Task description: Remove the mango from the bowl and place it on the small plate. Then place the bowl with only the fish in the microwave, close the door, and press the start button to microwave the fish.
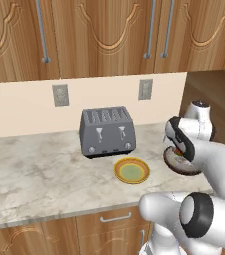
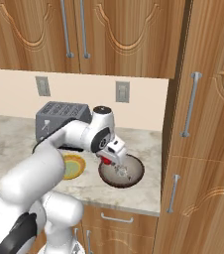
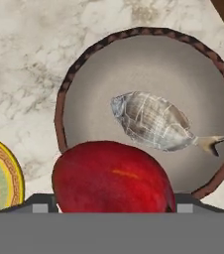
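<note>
Counter of pale marbled stone carries everything, under wooden wall cabinets. Toaster stands at the back near the wall, slots up, well apart from the work. The arm reaches forward and down over the right end of the counter, so the gripper hangs directly above the bowl. Bowl, dark brown outside and pale inside, sits upright near the counter's front right corner, just beside the tall cabinet; its open top gives the hand a straight drop to the contents. Small plate, yellow rim and green centre, lies flat just left of the bowl and bare, evidently set close so the fruit has a short carry. Mango fills the near foreground of the hand view, hard up against the fingers, red side showing; its long axis runs across the hand, so the jaws span its length. Jaws appear closed around the mango, fairly wide because of its length; whether it is lifted clear of the bowl cannot be told. Fish lies flat on the bowl's floor, long axis slanting, tail toward the rim at right, head toward the bowl's centre-left.
</note>
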